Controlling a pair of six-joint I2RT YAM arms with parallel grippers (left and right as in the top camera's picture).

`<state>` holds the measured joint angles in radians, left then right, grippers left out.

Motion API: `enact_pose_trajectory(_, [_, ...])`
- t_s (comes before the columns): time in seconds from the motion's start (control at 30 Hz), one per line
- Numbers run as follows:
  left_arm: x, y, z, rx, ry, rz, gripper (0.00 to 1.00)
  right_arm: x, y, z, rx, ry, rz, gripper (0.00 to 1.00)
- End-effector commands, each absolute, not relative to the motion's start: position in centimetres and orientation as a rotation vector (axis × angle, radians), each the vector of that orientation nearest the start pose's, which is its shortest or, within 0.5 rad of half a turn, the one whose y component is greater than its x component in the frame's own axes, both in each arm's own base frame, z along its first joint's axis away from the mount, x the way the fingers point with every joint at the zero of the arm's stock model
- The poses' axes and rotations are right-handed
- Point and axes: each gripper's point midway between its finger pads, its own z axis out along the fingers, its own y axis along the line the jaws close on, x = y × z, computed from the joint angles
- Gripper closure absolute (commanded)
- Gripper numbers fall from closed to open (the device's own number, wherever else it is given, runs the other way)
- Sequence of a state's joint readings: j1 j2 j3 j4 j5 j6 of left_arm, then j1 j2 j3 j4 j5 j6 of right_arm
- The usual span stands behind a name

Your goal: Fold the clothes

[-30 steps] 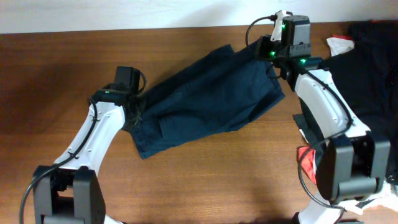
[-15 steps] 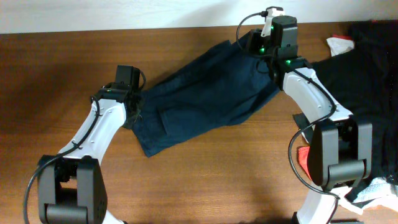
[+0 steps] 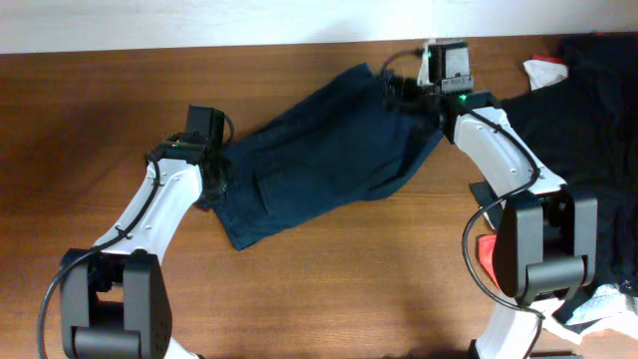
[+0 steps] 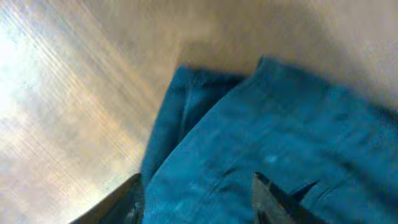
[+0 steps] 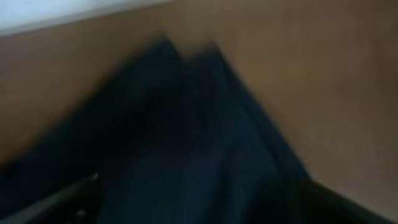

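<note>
The clothes, a pair of dark navy shorts (image 3: 319, 155), lie slanted across the wooden table (image 3: 349, 279), from lower left to upper right. My left gripper (image 3: 214, 184) is over their left end. In the left wrist view the left gripper (image 4: 199, 205) is open, its fingers (image 4: 273, 199) apart with blue cloth (image 4: 261, 124) lying flat beneath them. My right gripper (image 3: 399, 90) is at the shorts' upper right corner. In the blurred right wrist view the right gripper (image 5: 199, 199) is wide open over dark cloth (image 5: 186, 124), holding nothing.
A black garment (image 3: 588, 110) covers the table's right side, with a white and red cloth piece (image 3: 546, 72) at its upper edge. A red scrap (image 3: 488, 249) and a white cloth (image 3: 608, 304) lie by the right arm's base. The table's far edge (image 3: 249, 50) runs just behind the shorts.
My right gripper has moved down and opened, letting go of the shorts' right corner. My left gripper has opened at the left end. The shorts' right end shifted left.
</note>
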<state>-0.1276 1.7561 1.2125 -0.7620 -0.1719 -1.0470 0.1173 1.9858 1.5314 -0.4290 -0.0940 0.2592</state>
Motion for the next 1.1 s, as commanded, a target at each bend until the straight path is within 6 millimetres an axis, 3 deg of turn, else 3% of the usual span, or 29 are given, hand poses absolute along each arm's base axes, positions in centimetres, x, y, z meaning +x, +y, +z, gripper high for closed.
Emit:
enact_pose_trajectory(0.0, [35.7, -2.8, 4.5, -1.233, 2.645, -0.032, 0.33, 49.3, 6.2, 8.6, 0.19, 2.632, 0.226, 0.01])
enact_pose_trajectory(0.13, [34.0, -3.8, 2.6, -1.234, 2.716, -0.091, 0.25, 46.3, 5.4, 7.1, 0.215, 2.769, 0.171, 0.02])
enact_pose_trajectory(0.3, [34.2, -6.4, 0.8, -1.022, 2.793, -0.321, 0.24, 44.9, 4.8, 6.7, 0.229, 2.825, 0.124, 0.01])
enact_pose_trajectory(0.5, [33.3, -6.0, -0.4, -1.025, 2.795, -0.284, 0.18, 43.3, 3.0, 6.5, 0.3, 2.883, 0.09, 0.01])
enact_pose_trajectory(0.77, [32.2, -5.6, -1.0, -1.03, 2.825, -0.242, 0.18, 40.9, -0.3, 7.3, 0.42, 2.945, 0.064, 0.01])
enact_pose_trajectory(0.87, [31.2, -5.4, -1.1, -1.045, 2.856, -0.207, 0.29, 40.1, -0.6, 7.7, 0.42, 2.968, 0.058, 0.01])
enact_pose_trajectory(1.0, [30.0, -4.0, -1.4, -1.062, 2.878, -0.076, 0.28, 39.6, -0.6, 7.9, 0.421, 2.978, 0.057, 0.01])
enact_pose_trajectory(1.07, [30.0, -4.1, -1.4, -1.062, 2.876, -0.079, 0.23, 39.4, -0.6, 7.9, 0.423, 2.987, 0.055, 0.01])
